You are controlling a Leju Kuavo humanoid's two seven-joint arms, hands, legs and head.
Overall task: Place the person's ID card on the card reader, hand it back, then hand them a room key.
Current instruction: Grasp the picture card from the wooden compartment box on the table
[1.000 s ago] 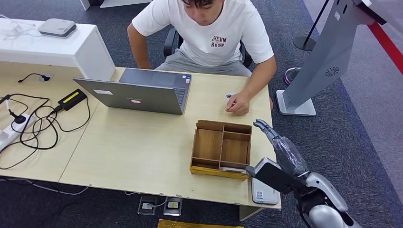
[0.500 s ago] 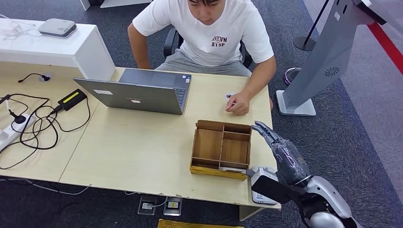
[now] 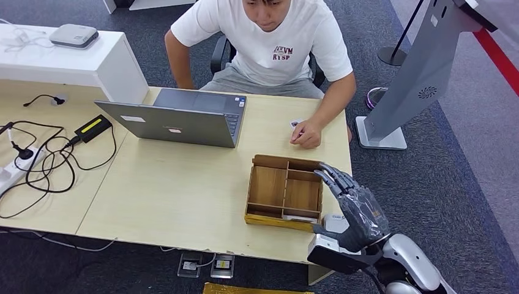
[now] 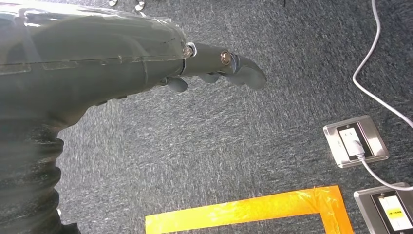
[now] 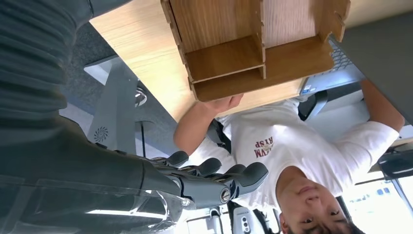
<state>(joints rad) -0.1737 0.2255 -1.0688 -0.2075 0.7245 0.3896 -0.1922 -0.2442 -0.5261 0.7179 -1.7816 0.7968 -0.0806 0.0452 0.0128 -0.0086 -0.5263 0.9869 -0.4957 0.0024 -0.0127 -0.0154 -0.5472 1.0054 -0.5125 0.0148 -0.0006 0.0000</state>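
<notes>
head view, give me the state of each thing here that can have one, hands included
laptop: lid open, facing the person
wooden box: open top, far compartments bare
card: flat on the desk at the person's hand
right hand: raised beside the box, fingers apart, holding nothing
left hand: hanging over the carpet, holding nothing

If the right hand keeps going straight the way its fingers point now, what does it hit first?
Probably the wooden tray: the right hand points at its near right corner. Beyond lies the person's hand. The hand's height is unclear, so it may pass over.
</notes>
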